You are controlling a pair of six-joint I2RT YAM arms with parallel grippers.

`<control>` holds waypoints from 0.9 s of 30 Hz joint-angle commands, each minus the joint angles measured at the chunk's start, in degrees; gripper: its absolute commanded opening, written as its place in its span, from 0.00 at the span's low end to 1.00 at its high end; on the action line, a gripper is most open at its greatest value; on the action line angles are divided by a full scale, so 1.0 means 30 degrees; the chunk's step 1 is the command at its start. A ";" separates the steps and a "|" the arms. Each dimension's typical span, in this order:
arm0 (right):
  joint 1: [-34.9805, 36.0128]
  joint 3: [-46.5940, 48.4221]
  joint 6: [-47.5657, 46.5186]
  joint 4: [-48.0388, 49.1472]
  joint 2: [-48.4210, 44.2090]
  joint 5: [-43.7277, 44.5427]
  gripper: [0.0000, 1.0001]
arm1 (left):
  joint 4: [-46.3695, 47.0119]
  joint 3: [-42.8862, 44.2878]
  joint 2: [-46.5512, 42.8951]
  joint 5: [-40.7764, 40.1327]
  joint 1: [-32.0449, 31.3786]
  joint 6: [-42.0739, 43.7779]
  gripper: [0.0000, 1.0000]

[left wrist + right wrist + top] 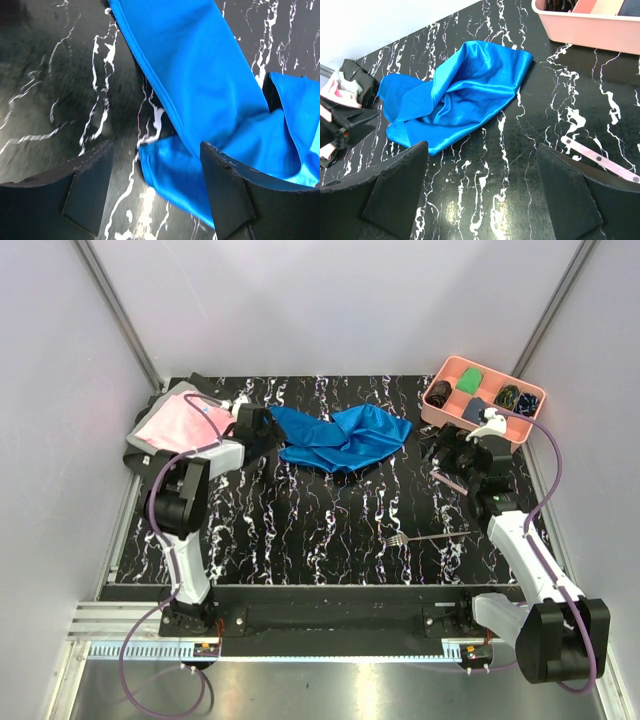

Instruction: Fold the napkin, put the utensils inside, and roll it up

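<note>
While the left gripper [155, 147] has its jaws apart around the near corner of the napkin [200, 75], I read nothing as gripped yet; the cloth lies between the jaws, and one touches its edge. Right gripper [481, 147] is wide open and empty, near the cloth's 3 o'clock side.

Napkin sits crumpled at 12 o'clock on the table [300, 530], with the left gripper at its 9 o'clock end. Satin, so I expect it to be light, limp and slippery. I'd pinch a hemmed corner, not the smooth middle.

Fork [425, 537] lies well apart, at the napkin's 5 o'clock. It looks thin, stiff and flat on the table, so awkward to pick up.
</note>
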 commanded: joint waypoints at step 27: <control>0.4065 0.6764 -0.2376 -0.3297 0.7824 0.0869 0.93 | 0.7250 -0.3221 -0.1888 0.4088 0.0623 -0.1773 0.00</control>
